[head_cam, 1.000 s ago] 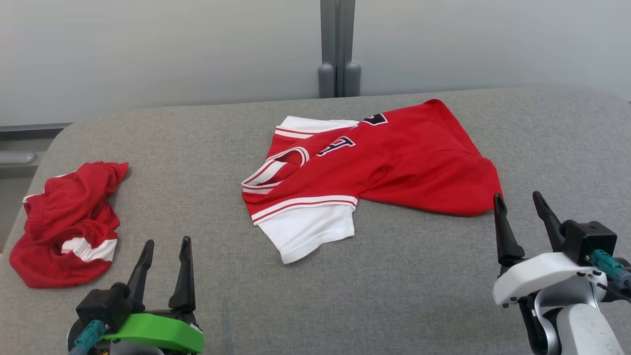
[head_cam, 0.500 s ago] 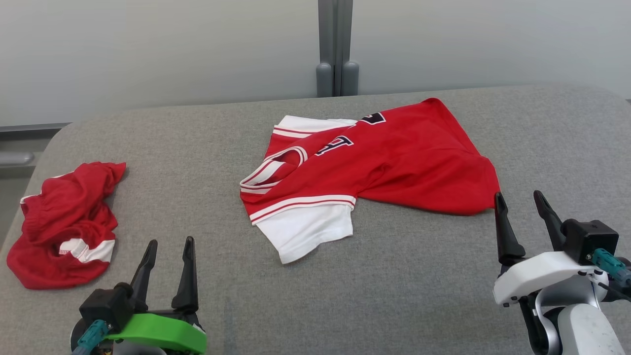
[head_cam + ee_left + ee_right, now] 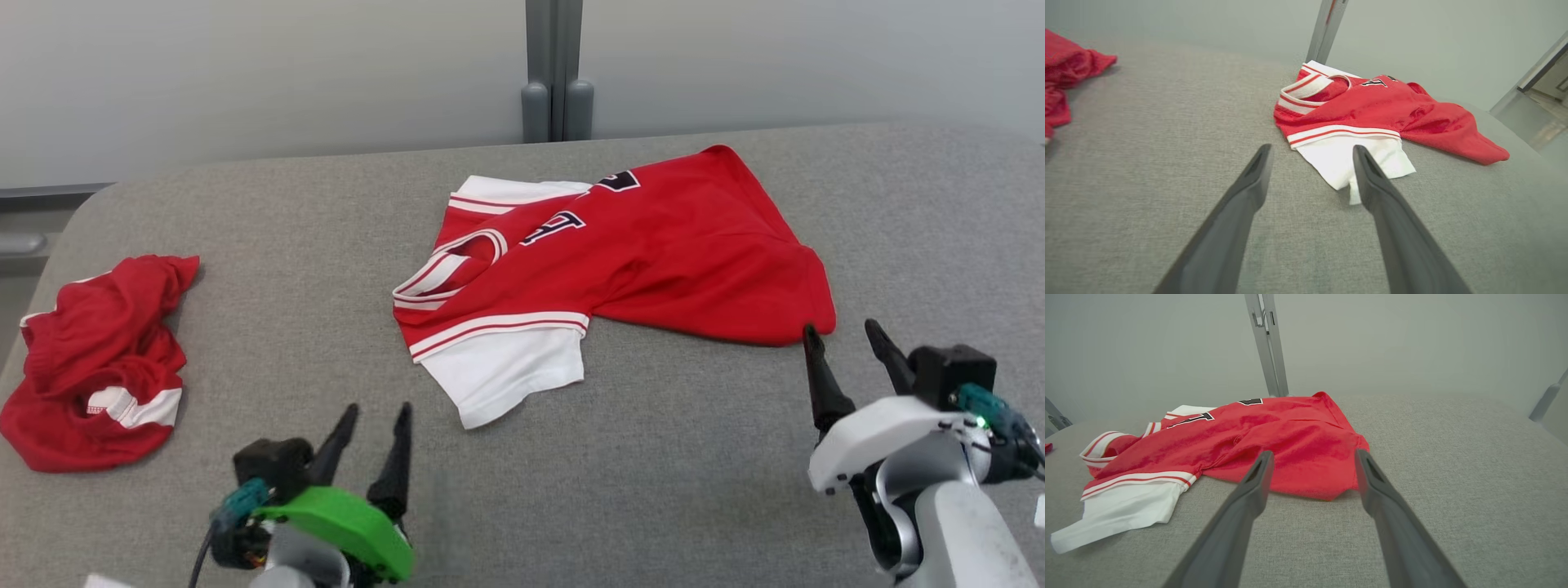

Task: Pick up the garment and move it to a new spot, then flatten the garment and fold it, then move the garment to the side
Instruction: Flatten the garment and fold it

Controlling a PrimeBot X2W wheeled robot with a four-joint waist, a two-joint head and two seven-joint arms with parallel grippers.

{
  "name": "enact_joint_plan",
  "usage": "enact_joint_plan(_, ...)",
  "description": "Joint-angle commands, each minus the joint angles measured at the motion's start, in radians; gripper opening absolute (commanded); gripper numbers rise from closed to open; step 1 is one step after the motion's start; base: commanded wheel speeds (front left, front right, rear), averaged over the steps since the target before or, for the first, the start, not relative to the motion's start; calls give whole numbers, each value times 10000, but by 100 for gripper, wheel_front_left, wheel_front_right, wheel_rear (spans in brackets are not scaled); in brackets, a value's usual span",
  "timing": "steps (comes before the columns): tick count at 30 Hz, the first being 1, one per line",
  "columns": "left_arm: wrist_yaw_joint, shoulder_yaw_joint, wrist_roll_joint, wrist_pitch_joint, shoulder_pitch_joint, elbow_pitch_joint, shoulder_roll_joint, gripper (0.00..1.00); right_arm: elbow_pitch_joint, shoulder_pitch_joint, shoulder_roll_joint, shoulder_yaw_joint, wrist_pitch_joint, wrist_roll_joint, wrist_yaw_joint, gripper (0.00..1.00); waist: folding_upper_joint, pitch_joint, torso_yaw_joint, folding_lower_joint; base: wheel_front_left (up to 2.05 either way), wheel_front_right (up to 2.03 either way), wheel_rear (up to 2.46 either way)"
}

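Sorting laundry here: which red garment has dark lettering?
The spread jersey in the middle, white-sleeved; the crumpled garment at left shows none.

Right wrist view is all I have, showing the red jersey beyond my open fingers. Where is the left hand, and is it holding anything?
Observer: The left hand is open and empty, over the bare grey surface, just short of the jersey's white sleeve.
Operator: Is anything else lying out there?
Observer: Yes, a second red garment lies crumpled near the surface's left edge, well apart from the jersey.
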Motion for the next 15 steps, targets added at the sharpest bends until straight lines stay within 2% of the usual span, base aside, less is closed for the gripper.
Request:
enact_joint_plan(1, -17, -342, -342, 434, -367, 292, -7, 100, 208, -449, -174, 16, 139, 120, -9, 100, 0, 208, -89, 0, 0, 0, 0)
enact_joint_plan(4, -17, -1004, -1074, 1474, -993, 1026, -145, 100, 905, -1228, -431, 99, 508, 231, -8, 100, 0, 433, -189, 0, 0, 0, 0)
enact_joint_plan(7, -17, -1187, -1638, 2009, -1488, 1680, -255, 100, 1615, -1985, -659, 225, 809, 372, -8, 100, 0, 634, -289, 0, 0, 0, 0)
enact_joint_plan(15, -17, -1592, -2509, 2455, -2553, 2773, -363, 100, 3400, -3823, -1054, 572, 1119, 876, -9, 100, 0, 1136, -445, 0, 0, 0, 0)
